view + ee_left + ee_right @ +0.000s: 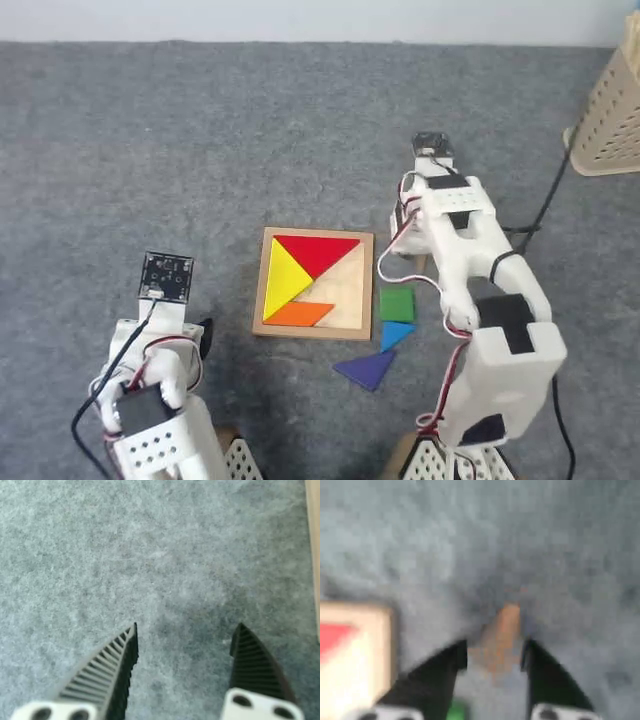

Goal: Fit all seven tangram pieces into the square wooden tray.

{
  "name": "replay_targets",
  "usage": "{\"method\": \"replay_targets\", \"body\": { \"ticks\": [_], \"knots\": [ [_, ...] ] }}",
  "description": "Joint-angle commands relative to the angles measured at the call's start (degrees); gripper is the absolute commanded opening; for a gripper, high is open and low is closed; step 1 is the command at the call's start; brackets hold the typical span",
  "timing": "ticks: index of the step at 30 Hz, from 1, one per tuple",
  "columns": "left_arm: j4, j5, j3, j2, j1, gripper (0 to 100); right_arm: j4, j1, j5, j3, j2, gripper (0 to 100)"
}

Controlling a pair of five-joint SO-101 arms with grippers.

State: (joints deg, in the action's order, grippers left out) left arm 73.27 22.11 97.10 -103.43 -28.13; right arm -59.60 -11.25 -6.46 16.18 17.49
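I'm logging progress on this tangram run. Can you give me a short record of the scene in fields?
tray: square wooden tray, mid-carpet
in tray: red triangle, yellow triangle, orange piece
outside, right of tray: green square, blue triangle, purple triangle
left gripper: open over bare carpet
right gripper: at a tan piece beside the tray; grip unclear

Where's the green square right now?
In the high view, the green square lies just outside the wooden tray's right edge, beside the blue triangle.
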Motion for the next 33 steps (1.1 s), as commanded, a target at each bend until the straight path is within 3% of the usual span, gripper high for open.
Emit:
{"method": "replay_targets", "body": {
  "ticks": [1, 11, 17, 26, 30, 33],
  "knots": [
    [0.3, 0.6, -0.5, -0.9, -0.2, 28, -1.8, 1.4, 0.9, 0.2, 0.5, 19.1],
    [0.3, 0.6, -0.5, -0.9, -0.2, 28, -1.9, 1.4, 0.7, 0.2, 0.6, 18.4],
    [0.3, 0.6, -0.5, -0.9, -0.2, 28, -1.7, 1.5, 0.7, 0.2, 0.5, 1.3],
    [0.3, 0.6, -0.5, -0.9, -0.2, 28, -4.6, 0.0, 1.1, 0.1, -4.0, 0.6],
    [0.3, 0.6, -0.5, -0.9, -0.2, 28, -7.6, -4.8, 7.4, 0.3, -11.2, 0.6],
    [0.3, 0.6, -0.5, -0.9, -0.2, 28, -8.5, -11.6, 18.4, 0.3, -14.3, 0.6]
  ]
}}
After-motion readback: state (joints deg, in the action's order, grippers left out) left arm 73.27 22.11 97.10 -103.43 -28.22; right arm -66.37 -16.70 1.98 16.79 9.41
